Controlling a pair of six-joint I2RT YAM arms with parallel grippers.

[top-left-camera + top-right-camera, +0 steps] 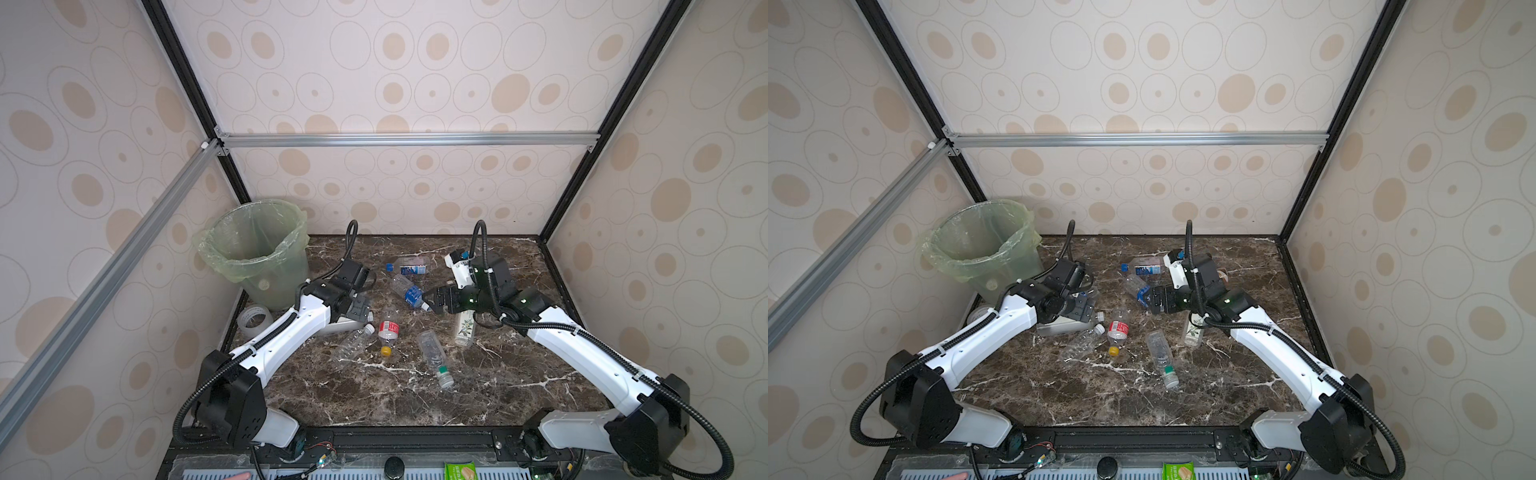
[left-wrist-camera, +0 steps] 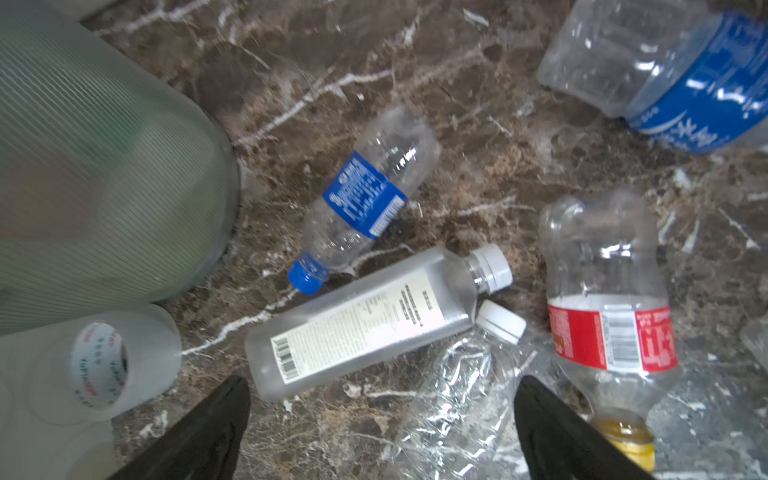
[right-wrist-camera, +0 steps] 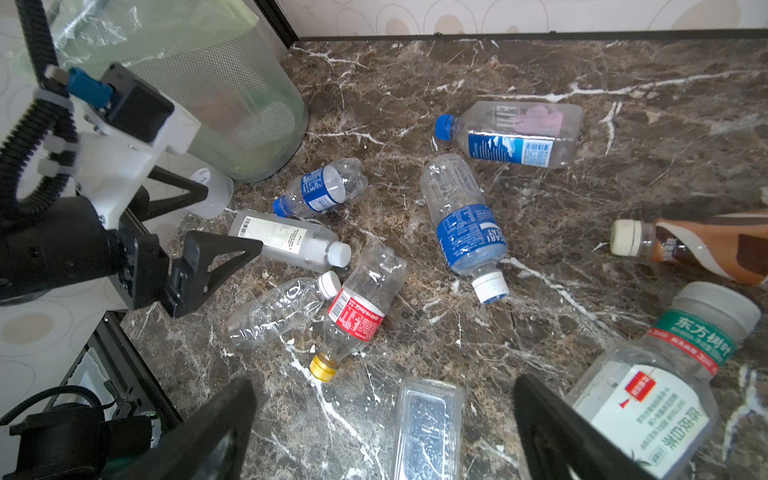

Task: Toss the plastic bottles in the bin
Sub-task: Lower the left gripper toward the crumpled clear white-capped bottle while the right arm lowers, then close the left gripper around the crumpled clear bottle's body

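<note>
checking progress, little or nothing is judged done. at least nine bottles point(image 3: 469, 232) are counted lying on the table point(image 3: 623, 83), and none can be made out in the bin point(image 1: 226, 259), which stands beyond the left pincer point(image 2: 384, 382) and off to one side. that pincer and the right pincer point(image 3: 384, 382) are seen spread wide and empty.

a frosted square bottle point(image 2: 361, 324) and a crumpled clear bottle point(image 2: 453, 395) lie just ahead of the left pincer, in line with the gap between its fingers. a red-label bottle point(image 2: 606, 316) lies just outside one finger. a flat clear bottle point(image 3: 428, 424) lies ahead of the right pincer's gap, and a green-capped bottle point(image 3: 648, 399) just outside one finger. every bottle is left to be lifted and dropped in.

the bin's open mouth is shown only in the top views. a small blue-label bottle point(image 2: 365, 195) and a brown bottle point(image 3: 706, 245) are shown plainly only by the wrist views, being largely hidden under the arms from above. a tape roll point(image 2: 99, 365) beside the left pincer is no part of the job.
</note>
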